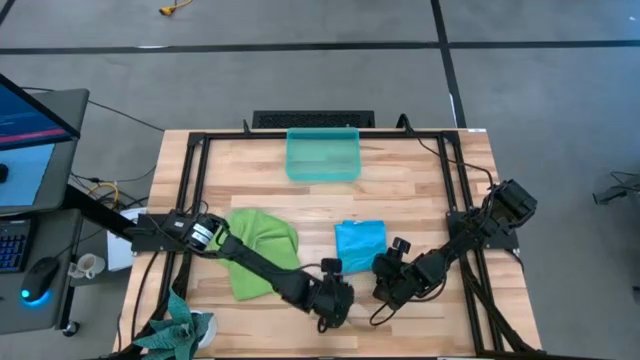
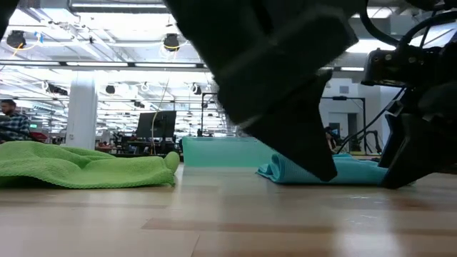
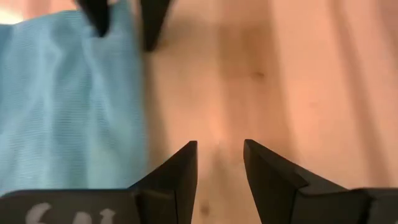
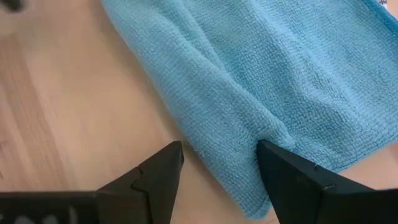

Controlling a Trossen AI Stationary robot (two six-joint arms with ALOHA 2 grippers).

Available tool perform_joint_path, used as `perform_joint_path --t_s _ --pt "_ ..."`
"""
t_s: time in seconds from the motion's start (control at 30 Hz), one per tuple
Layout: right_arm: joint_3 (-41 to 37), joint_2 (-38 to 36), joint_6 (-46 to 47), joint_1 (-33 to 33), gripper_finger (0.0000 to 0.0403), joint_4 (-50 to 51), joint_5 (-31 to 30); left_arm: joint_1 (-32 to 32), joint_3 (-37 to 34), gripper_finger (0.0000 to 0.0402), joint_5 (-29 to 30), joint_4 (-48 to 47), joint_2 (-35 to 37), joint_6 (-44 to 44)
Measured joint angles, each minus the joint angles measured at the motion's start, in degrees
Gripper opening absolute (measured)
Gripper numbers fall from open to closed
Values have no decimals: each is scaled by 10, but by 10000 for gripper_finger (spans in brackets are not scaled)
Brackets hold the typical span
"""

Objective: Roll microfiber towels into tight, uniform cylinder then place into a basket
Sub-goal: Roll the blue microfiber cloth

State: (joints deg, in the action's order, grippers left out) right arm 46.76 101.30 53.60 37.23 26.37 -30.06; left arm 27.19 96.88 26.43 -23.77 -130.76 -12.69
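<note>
The blue towel (image 1: 359, 245) lies just in front of both claws. The right claw (image 4: 221, 163) is open at its edge. The left claw (image 3: 221, 163) is open over bare table (image 1: 420, 180). The basket (image 1: 322, 155) sits far beyond. No writing can be read.

A tabletop (image 1: 420, 190) carries a basket (image 1: 322, 155) at its far middle edge. Nearer the front lie two towels, well apart from the basket: one towel (image 1: 262, 248) on the left, with the left arm crossing over it, and a second towel (image 1: 358, 243) to its right, near the centre. The left hand (image 1: 328, 310) sits at the front edge, just left of the second towel's near corner. The right hand (image 1: 385, 285) is beside it, at that towel's near edge.
</note>
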Motion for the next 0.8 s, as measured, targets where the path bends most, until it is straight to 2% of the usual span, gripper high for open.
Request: perform_joint_path --t_s 0.27,0.43,0.8 --pt "0 0 0 -2 239 -2 2 -4 -7 123 6 33 2 10" --pt "-1 0 0 -2 239 -2 2 -29 -43 123 -22 70 2 7" --pt "-1 0 0 -2 239 -3 2 -41 -59 123 -6 85 4 -13"
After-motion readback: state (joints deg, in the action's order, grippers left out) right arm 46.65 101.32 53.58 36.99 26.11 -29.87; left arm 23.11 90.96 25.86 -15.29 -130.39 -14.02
